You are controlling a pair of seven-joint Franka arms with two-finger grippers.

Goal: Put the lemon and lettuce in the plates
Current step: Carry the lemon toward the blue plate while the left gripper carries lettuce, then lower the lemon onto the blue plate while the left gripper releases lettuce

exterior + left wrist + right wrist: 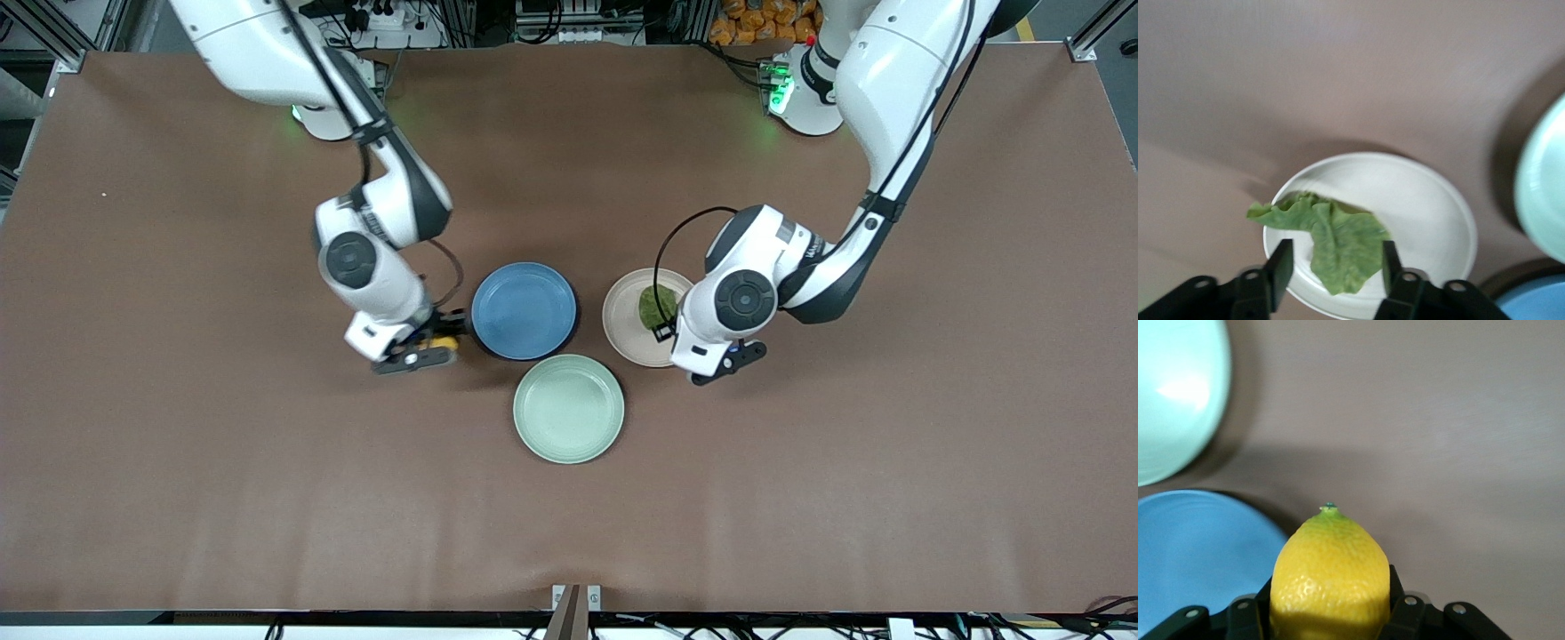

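Note:
The lemon (445, 342) is held in my right gripper (434, 344), which is shut on it well above the table, beside the blue plate (523, 309) toward the right arm's end. In the right wrist view the lemon (1330, 577) fills the jaws of the gripper (1330, 603), with the blue plate (1191, 553) next to it. The lettuce (656, 305) lies in the beige-pink plate (627, 331). My left gripper (674, 327) hangs open over that plate's edge. In the left wrist view its jaws (1333, 263) stand apart on either side of the lettuce (1338, 240) on the plate (1425, 213).
A pale mint-green plate (569, 408) sits nearer the front camera, between the two other plates; it also shows in both wrist views (1545, 193) (1171, 393). Bare brown table surrounds the plates.

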